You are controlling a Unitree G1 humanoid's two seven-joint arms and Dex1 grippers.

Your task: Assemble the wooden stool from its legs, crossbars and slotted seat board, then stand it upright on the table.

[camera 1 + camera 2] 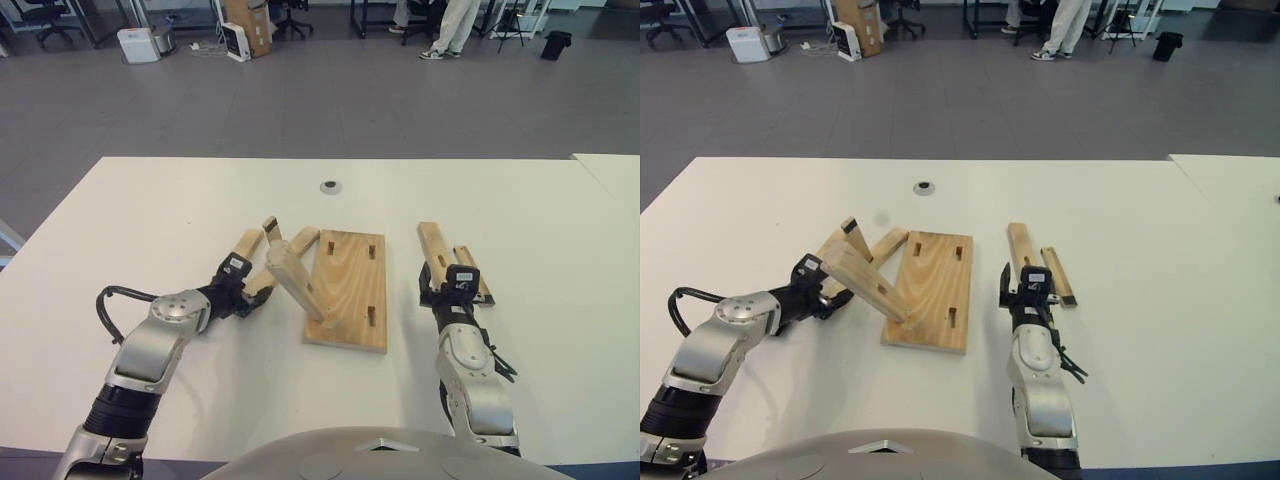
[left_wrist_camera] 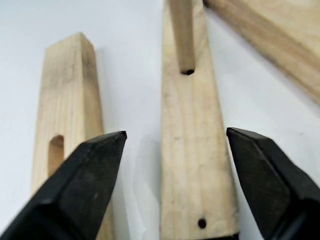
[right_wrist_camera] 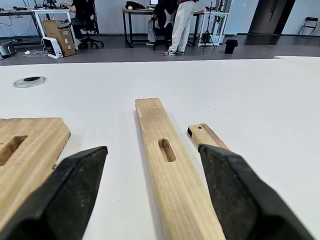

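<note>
The slotted seat board (image 1: 350,285) lies flat mid-table. One leg (image 1: 297,283) leans tilted, its lower end on the board's near left corner. Left of the board lie two more legs (image 1: 247,243) (image 1: 303,239). My left gripper (image 2: 176,135) is open, its fingers either side of the nearer leg (image 2: 197,165), which has a thin crossbar (image 2: 182,35) stuck in its hole. Right of the board lie a fourth leg (image 1: 432,245) and a short crossbar (image 1: 470,268). My right gripper (image 3: 152,149) is open astride that leg's (image 3: 170,165) near end.
A small round grommet (image 1: 330,187) sits in the white table (image 1: 150,220) behind the board. A second table (image 1: 615,170) adjoins at the far right. Bare tabletop lies on the far left and far right.
</note>
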